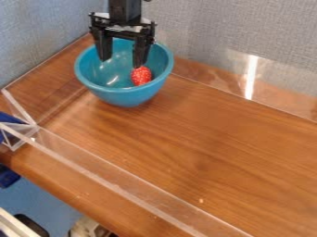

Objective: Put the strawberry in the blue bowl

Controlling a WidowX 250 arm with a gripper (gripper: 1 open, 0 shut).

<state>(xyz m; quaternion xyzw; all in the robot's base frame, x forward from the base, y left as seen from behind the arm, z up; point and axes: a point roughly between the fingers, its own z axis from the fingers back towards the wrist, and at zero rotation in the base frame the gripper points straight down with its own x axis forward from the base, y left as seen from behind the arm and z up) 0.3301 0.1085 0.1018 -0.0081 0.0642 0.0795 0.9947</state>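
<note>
Up at eleven o'clock on the wooden table [186,139], I see the strawberry [141,76] already lying inside the blue bowl [96,81], toward its three o'clock wall. My gripper [121,54] hangs above it, jaws spread wide and empty. I judge the placing done; only pulling clear remains.

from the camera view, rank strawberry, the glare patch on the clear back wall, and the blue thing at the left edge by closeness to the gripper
From the gripper:
1. Strawberry, in the blue bowl, just below the fingers.
2. Glare patch, off to the right.
3. Blue thing, far lower left.
</note>
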